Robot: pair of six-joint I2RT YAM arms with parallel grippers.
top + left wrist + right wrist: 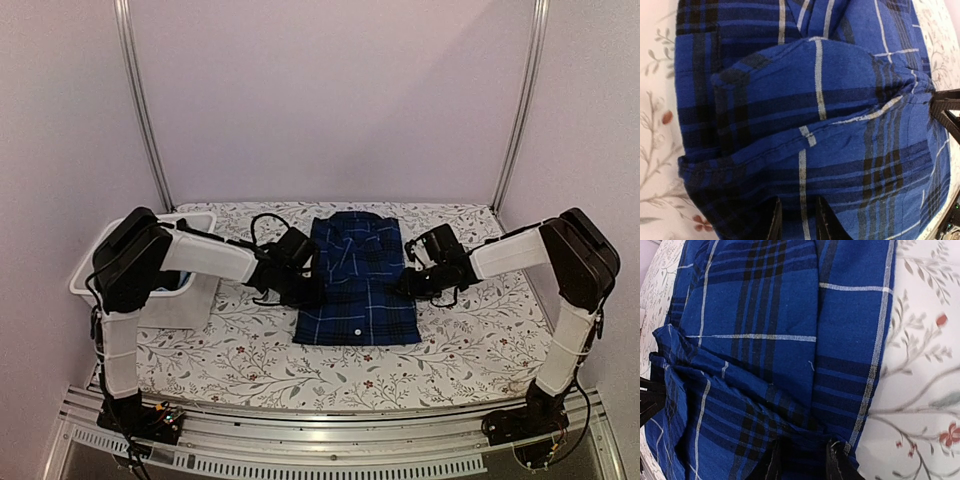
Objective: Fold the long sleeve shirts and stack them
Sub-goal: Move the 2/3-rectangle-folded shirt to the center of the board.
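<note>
You have a table [250, 350] whose white top is printed with grey leafy sprigs and small red flowers. At the centre of the frame lies a navy blue plaid button-up shirt [358, 285], folded into a rectangle, collar toward the top. At the left edge sits a white rectangular plastic bin [196, 216].

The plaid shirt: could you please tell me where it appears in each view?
Top external: plaid shirt in the middle, collar at the top.
Left wrist: plaid shirt fills nearly the whole frame.
Right wrist: plaid shirt fills left and centre.
Shared landmark: floral tablecloth, at left wrist's left edge, right wrist's right side.
</note>
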